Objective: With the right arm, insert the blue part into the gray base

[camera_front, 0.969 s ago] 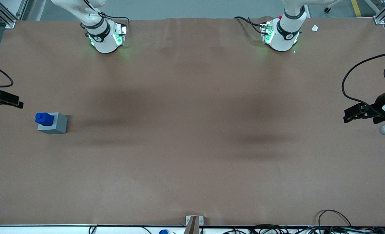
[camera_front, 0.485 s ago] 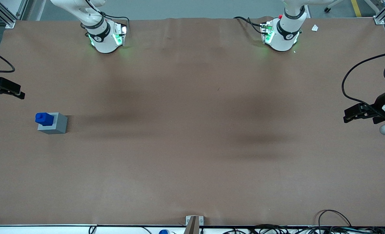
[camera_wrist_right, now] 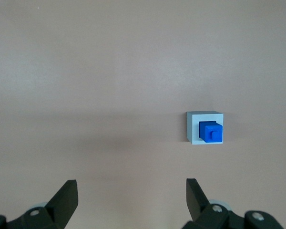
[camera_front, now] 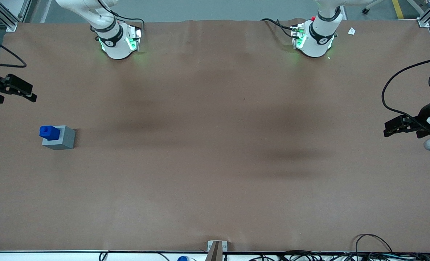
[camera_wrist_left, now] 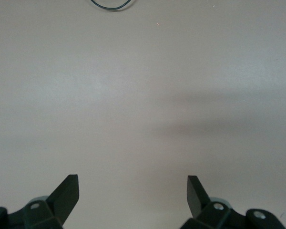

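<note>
A wide table (camera_front: 215, 163) is covered with a flat, matte brown sheet, smooth except for faint creases near its upper edge in the front view. Soft dark shadows lie across the middle of the sheet.

Toward the working arm's end of the table sits the base (camera_front: 63, 138), a light-gray, hard-edged cube of smooth plastic. The part (camera_front: 49, 132), a small deep-blue block with crisp square corners, stands upright in the socket in the cube's top, its body rising clear above the gray. A narrower square stub sits on the part's upper end. From the wrist camera the base (camera_wrist_right: 194, 129) appears as a pale square frame around the part (camera_wrist_right: 210, 132), with the blue sitting off-centre, close to one edge of the gray top.

The gripper (camera_front: 27, 90) is black and hangs above the brown sheet, farther from the front camera than the base and well apart from it. Its two fingers (camera_wrist_right: 66, 196) are spread wide with nothing between them. The arm (camera_front: 102, 21) is white with black bands.
</note>
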